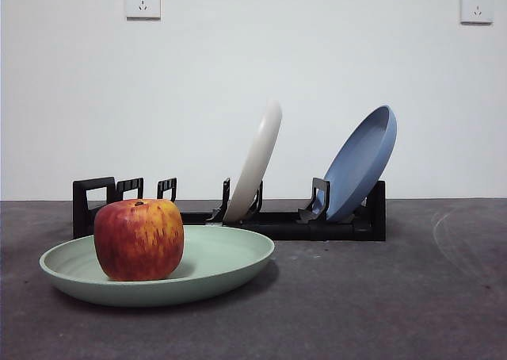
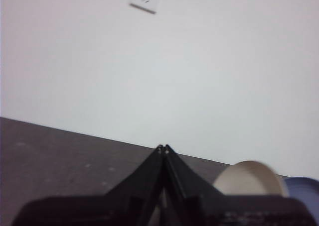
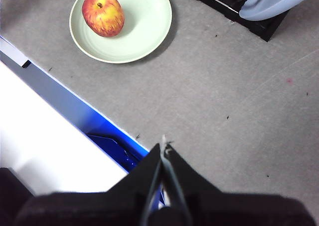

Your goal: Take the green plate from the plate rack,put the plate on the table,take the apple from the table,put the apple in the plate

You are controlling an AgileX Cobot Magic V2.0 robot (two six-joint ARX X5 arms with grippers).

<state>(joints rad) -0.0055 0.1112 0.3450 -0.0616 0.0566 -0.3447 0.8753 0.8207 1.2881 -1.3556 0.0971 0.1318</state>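
The green plate [image 1: 214, 266] lies flat on the table [image 1: 380, 304] in front of the plate rack [image 1: 277, 221]. On its left part sits the apple [image 1: 139, 239], red with yellow streaks. From above, the right wrist view shows the same green plate [image 3: 142, 29] with the apple [image 3: 102, 13] in it. My right gripper [image 3: 163, 147] is shut and empty, high over the table's edge, well away from the plate. Pointing at the wall above the rack, my left gripper [image 2: 163, 148] is shut and empty too. Neither arm appears in the front view.
A cream-white plate [image 1: 255, 163] and a blue plate [image 1: 360, 164] stand tilted in the rack. The left wrist view catches the rim of the cream-white plate [image 2: 249, 178]. A white and blue ledge [image 3: 55, 116] borders the table.
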